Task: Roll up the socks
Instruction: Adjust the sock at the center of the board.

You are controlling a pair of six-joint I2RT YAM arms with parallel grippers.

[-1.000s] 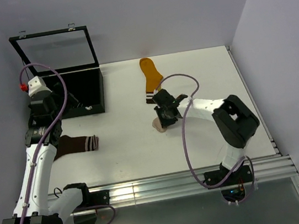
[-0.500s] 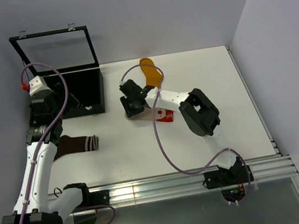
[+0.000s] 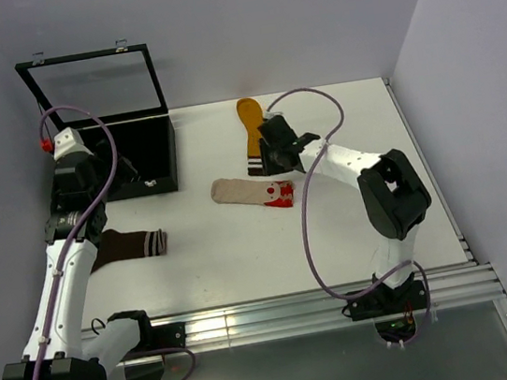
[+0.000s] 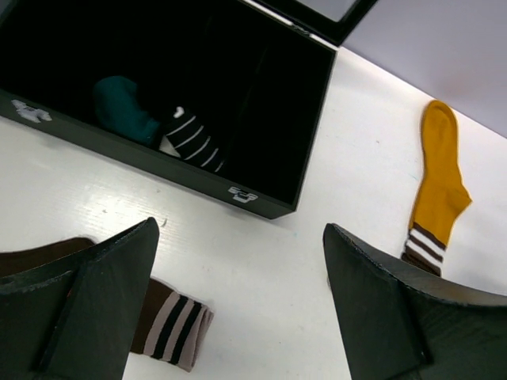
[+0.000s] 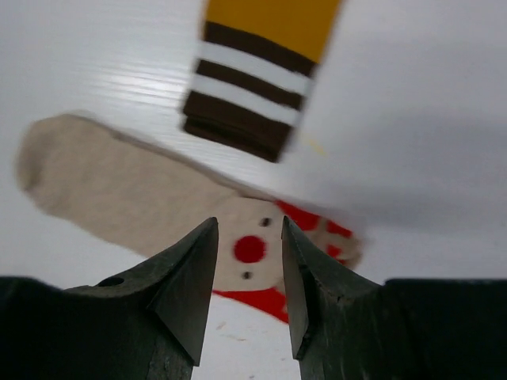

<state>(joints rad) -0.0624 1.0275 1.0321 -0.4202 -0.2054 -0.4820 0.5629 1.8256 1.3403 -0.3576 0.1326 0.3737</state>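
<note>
Beige sock (image 3: 246,192) with red-white end flat at the middle of the white table (image 3: 362,222), mustard sock (image 3: 255,129) just beyond, brown sock (image 3: 131,245) well apart at the left. Visible only from the left wrist, inside the open black box (image 4: 158,170): teal sock (image 4: 123,111) touching striped sock (image 4: 194,138). Right gripper (image 5: 247,226) above the beige sock's red-white end, fingers parted on nothing; left gripper (image 4: 238,229) spread wide, empty.

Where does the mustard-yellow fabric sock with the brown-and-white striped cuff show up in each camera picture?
Top external: the mustard-yellow fabric sock lies far centre.
Left wrist: right side, toe pointing up.
Right wrist: top centre, mostly its striped cuff.
Shared landmark: the flat white table.
</note>
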